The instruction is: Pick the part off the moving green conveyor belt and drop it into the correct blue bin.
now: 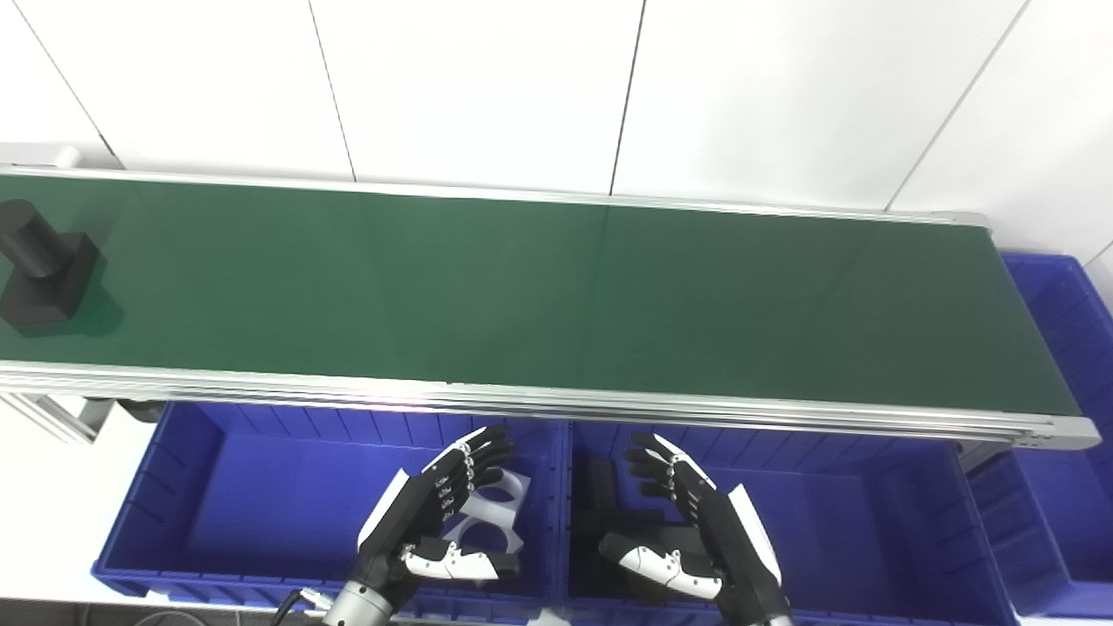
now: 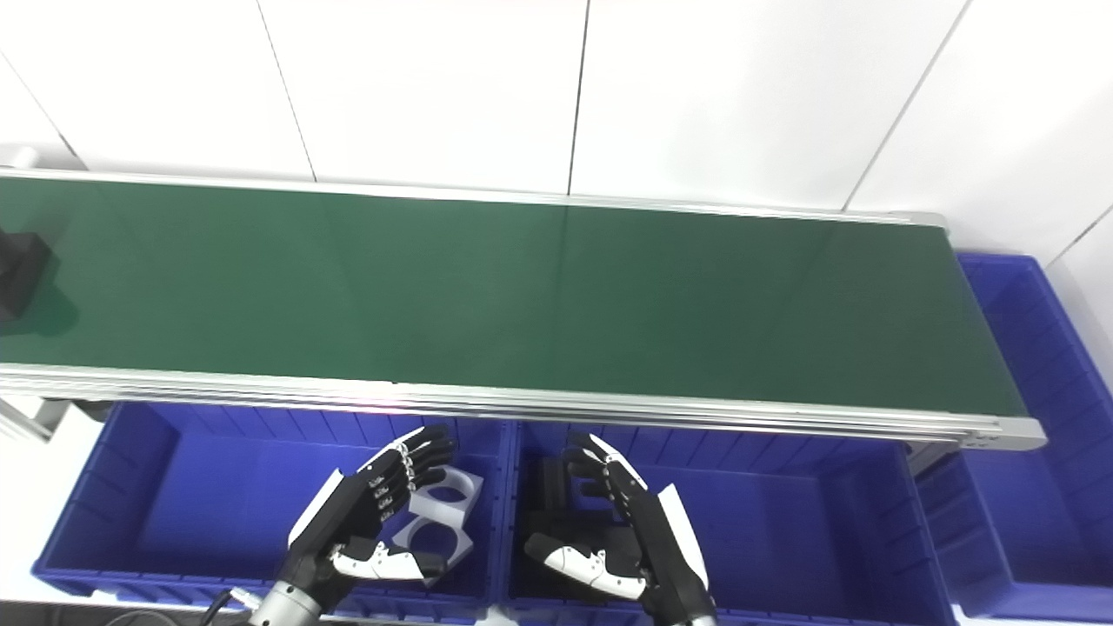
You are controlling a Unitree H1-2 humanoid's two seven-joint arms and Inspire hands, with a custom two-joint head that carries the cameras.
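Note:
A black part (image 1: 42,270), a block with a cylinder on top, rides the green conveyor belt (image 1: 539,296) at its far left end; the right eye view shows only its edge (image 2: 16,276). My left hand (image 1: 430,517) hovers open over the left blue bin (image 1: 217,513), above a white part (image 1: 491,509) lying inside. My right hand (image 1: 691,522) is open over the middle blue bin (image 1: 852,530), where black parts (image 1: 609,513) lie partly hidden beneath it. Neither hand holds anything, and both are far from the black part.
A third blue bin (image 1: 1065,417) stands past the belt's right end. The belt's aluminium front rail (image 1: 539,404) runs between the hands and the belt surface. A white wall rises behind the belt.

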